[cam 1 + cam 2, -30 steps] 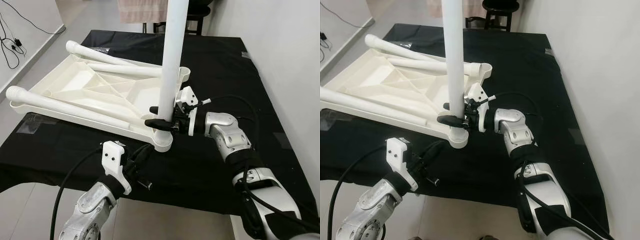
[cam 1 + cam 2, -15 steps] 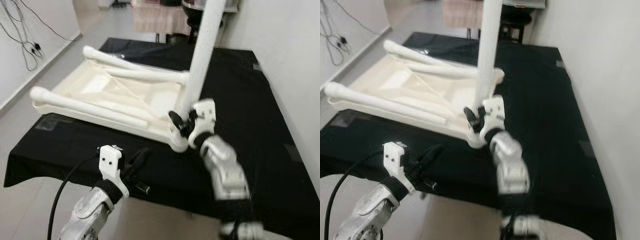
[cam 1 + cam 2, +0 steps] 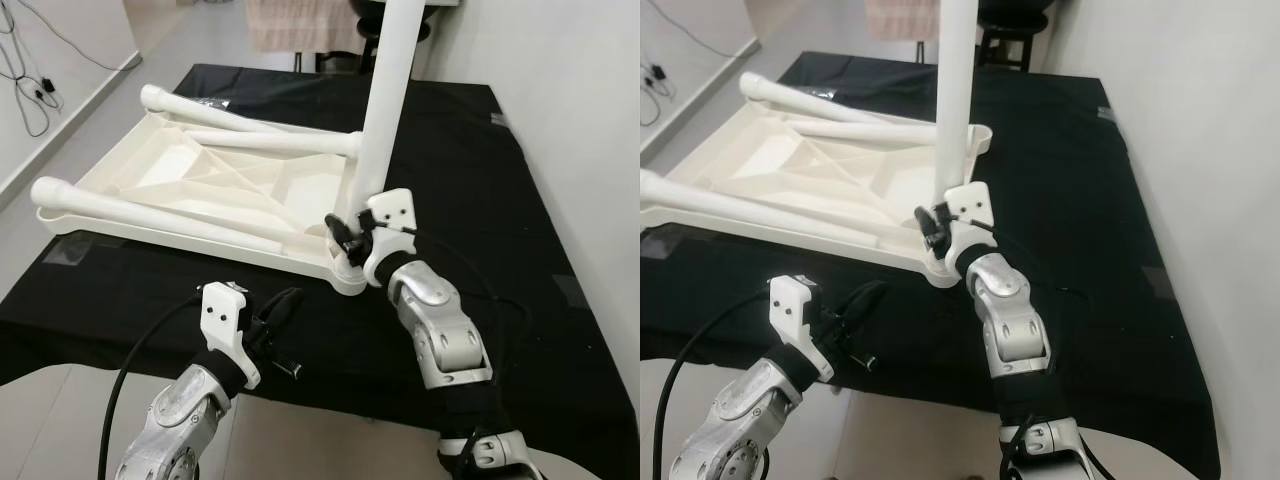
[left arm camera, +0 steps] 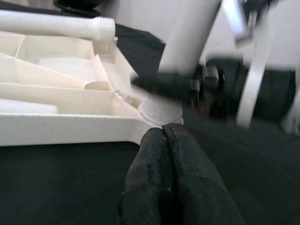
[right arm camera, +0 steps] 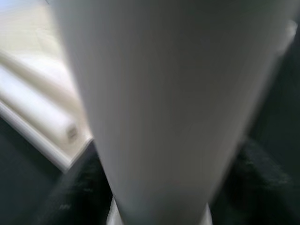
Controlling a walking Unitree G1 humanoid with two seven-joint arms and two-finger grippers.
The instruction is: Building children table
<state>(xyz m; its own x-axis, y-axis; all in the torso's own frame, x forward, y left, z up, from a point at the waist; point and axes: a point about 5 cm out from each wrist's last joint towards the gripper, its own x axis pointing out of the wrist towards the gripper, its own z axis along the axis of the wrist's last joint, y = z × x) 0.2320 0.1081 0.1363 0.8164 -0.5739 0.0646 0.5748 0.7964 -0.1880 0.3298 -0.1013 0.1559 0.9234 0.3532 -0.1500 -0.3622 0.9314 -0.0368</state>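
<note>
A white children's table top (image 3: 200, 185) lies upside down on the black cloth. Three white legs lie across it, the longest along its near edge (image 3: 150, 210). A fourth leg (image 3: 385, 90) stands upright in the near right corner socket (image 3: 350, 278). My right gripper (image 3: 347, 232) is shut on this leg just above the socket; the right wrist view has the leg (image 5: 173, 93) very close. My left gripper (image 3: 283, 303) hangs low at the table's front edge, its fingers (image 4: 163, 131) pressed together on nothing, pointing at the socket.
The black-covered table (image 3: 470, 170) reaches to a white wall (image 3: 590, 100) on the right. A dark stool (image 3: 1005, 40) and a hanging cloth (image 3: 300, 25) stand behind it. Cables (image 3: 30, 80) hang down the wall at the left.
The camera shifted. My right arm swung from the right side round to the near side of the upright leg, still gripping its base. The left arm stayed low.
</note>
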